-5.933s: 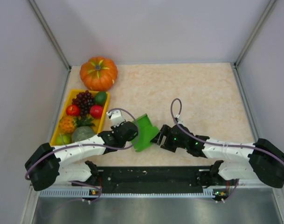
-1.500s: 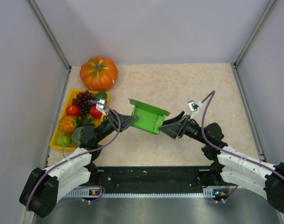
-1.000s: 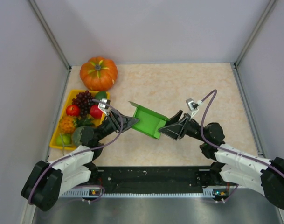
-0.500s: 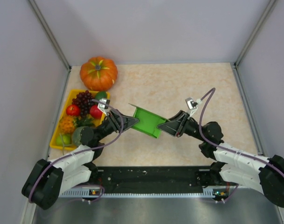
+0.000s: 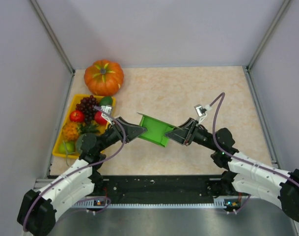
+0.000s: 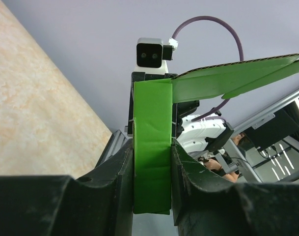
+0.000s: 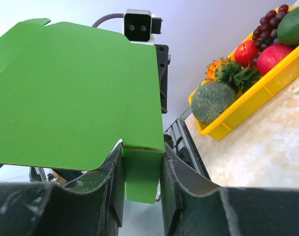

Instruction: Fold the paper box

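Status: paper box (image 5: 156,132) is held between the two claws over the middle of the surface (image 5: 213,93), toward its near half and just right of the yellow tray (image 7: 247,103). Its lower edge is well clear of the surface.

Left claw (image 5: 141,131) is pinching the box's left end. Its wrist view shows a narrow green strip clamped between the fingers, running straight up, with a panel bent off to the right at the top.

Right claw (image 5: 170,135) is pinching the right end. Its wrist view shows a small tab gripped between the fingers below a crease, with a wide flat panel rising above it, notched along the upper-left edge.

The claws face each other, tips near but apart, with the box spanning the gap. From above the box reads as a shallow open trough, tilted.

Pumpkin (image 5: 104,77) sits at the far-left corner, behind the tray. The tray holds grapes, apples, a melon and other fruit.
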{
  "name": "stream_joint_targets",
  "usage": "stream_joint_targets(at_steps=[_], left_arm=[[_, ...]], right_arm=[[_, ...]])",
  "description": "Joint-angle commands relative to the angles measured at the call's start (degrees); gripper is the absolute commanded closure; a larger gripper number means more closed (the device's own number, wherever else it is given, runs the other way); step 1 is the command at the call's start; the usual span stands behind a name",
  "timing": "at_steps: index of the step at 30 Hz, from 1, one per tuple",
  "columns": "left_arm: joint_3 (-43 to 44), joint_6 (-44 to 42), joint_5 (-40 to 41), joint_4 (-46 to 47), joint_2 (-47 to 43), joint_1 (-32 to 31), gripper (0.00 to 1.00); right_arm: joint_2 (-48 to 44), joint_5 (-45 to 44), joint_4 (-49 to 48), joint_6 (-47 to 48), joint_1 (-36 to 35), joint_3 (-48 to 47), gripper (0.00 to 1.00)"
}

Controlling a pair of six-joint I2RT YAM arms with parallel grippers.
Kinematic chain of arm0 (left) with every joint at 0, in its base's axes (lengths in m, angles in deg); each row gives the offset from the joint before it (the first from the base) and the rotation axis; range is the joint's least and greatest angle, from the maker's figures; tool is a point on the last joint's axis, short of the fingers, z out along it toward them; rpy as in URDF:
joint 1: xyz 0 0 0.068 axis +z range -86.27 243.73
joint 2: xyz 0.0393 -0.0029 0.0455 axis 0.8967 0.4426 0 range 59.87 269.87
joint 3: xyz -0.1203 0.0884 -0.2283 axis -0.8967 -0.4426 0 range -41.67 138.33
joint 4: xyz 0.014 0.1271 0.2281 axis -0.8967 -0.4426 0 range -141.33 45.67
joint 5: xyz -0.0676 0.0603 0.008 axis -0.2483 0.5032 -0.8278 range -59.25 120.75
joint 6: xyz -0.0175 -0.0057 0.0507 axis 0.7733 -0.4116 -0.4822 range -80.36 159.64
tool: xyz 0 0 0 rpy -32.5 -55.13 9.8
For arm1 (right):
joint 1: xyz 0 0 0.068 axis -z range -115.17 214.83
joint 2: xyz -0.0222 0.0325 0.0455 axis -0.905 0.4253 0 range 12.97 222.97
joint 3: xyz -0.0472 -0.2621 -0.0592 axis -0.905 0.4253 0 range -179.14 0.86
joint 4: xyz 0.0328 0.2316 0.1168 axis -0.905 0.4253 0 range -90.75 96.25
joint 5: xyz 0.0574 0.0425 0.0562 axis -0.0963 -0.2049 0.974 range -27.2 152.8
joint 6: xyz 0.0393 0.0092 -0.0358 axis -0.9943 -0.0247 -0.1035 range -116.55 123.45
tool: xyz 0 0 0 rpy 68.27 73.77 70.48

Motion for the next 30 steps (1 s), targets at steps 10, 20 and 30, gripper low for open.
stream_joint_targets(at_steps=[10, 20, 30], left_arm=[[2.4, -4.2, 2.4, -4.7, -3.3, -0.2, 0.84], [3.0, -8.0, 6.0, -8.1, -4.6, -0.2, 0.86], [5.3, -12.5, 4.8, -15.1, -5.4, -0.2, 0.87]], right_arm=[[-5.3, -8.0, 14.7, 1.1, -0.7, -3.4, 0.98], [-17.4, -9.8, 32.3, 1.8, -1.1, -1.4, 0.27], [-13.8, -12.6, 39.1, 5.1, -2.6, -7.8, 0.44]])
